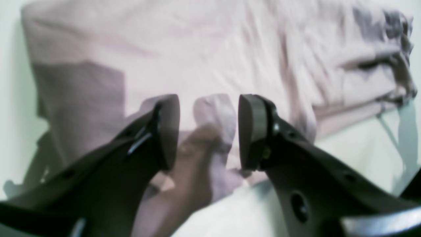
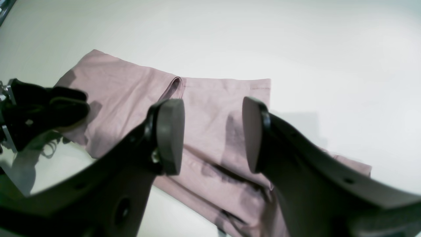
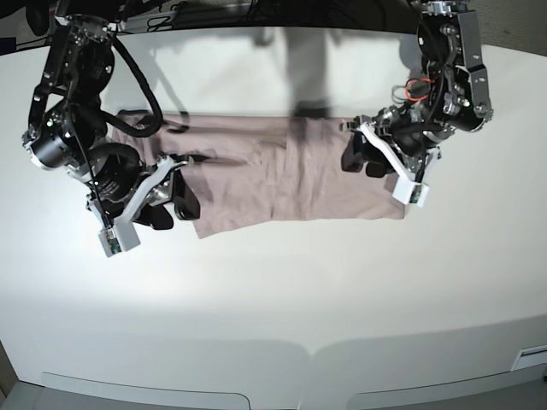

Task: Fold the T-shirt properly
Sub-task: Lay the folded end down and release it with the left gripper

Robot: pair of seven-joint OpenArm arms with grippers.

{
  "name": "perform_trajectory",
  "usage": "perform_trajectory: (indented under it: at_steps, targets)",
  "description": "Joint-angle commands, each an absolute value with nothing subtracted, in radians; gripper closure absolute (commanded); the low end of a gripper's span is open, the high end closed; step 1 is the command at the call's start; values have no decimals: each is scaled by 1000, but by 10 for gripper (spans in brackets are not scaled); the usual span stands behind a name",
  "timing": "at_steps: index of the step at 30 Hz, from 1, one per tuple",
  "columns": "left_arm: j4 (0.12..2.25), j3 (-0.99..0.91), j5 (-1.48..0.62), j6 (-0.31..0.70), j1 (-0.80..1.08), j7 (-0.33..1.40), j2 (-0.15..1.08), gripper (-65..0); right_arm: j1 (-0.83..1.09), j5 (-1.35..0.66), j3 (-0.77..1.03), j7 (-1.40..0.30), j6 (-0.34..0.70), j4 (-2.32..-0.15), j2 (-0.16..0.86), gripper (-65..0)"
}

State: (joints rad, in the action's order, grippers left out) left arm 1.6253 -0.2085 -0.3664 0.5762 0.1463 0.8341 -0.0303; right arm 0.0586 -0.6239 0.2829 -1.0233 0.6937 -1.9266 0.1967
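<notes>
The mauve-pink T-shirt (image 3: 291, 179) lies flat on the white table (image 3: 299, 299), folded into a long strip running left to right. My left gripper (image 3: 359, 158) hovers over the strip's right end, jaws apart, with wrinkled cloth (image 1: 197, 49) beneath the fingers (image 1: 209, 102). At the strip's left end my right gripper (image 3: 181, 201) is also open and looks down along the shirt (image 2: 131, 92) through the gap (image 2: 210, 108). In that view the left gripper (image 2: 77, 103) sits at the shirt's far end. Neither gripper holds any cloth.
Bare white table surrounds the shirt on all sides. Its rounded front edge (image 3: 273, 376) is well below the cloth. Both arms' bodies and cables (image 3: 137, 77) rise from the back corners, and a dark shadow (image 3: 308, 68) falls behind the shirt's middle.
</notes>
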Motion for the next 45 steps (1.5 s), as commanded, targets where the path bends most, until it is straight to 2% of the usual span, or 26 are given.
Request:
perform_trajectory:
  at_steps: [1, 8, 16, 22, 33, 36, 39, 45]
  targets:
    - [1610, -208, -363, 580, 138, 809, -30, -281, 44, -640, 287, -1003, 698, -1946, 205, -291]
    - [1398, -208, -341, 577, 90, 794, -10, -281, 45, -640, 287, -1003, 698, -1946, 205, -291]
    - [1518, -209, -408, 577, 44, 894, 4, -281, 44, -640, 287, -1003, 698, -1946, 205, -291]
    - [1532, -209, -391, 576, 55, 874, 46, -281, 44, -640, 287, -1002, 698, -1946, 205, -291]
    - [1531, -208, -408, 577, 117, 830, 47, -281, 44, -640, 287, -998, 698, -1946, 205, -291]
    - [1531, -208, -341, 575, 136, 805, 48, -281, 44, -640, 287, -995, 698, -1946, 205, -291]
    - [1531, -209, -279, 508, 132, 794, 66, -281, 44, -639, 287, -996, 698, -1946, 205, -291]
    - [1531, -209, -278, 461, 132, 788, 179, -281, 44, -639, 288, -999, 698, -1946, 205, -291]
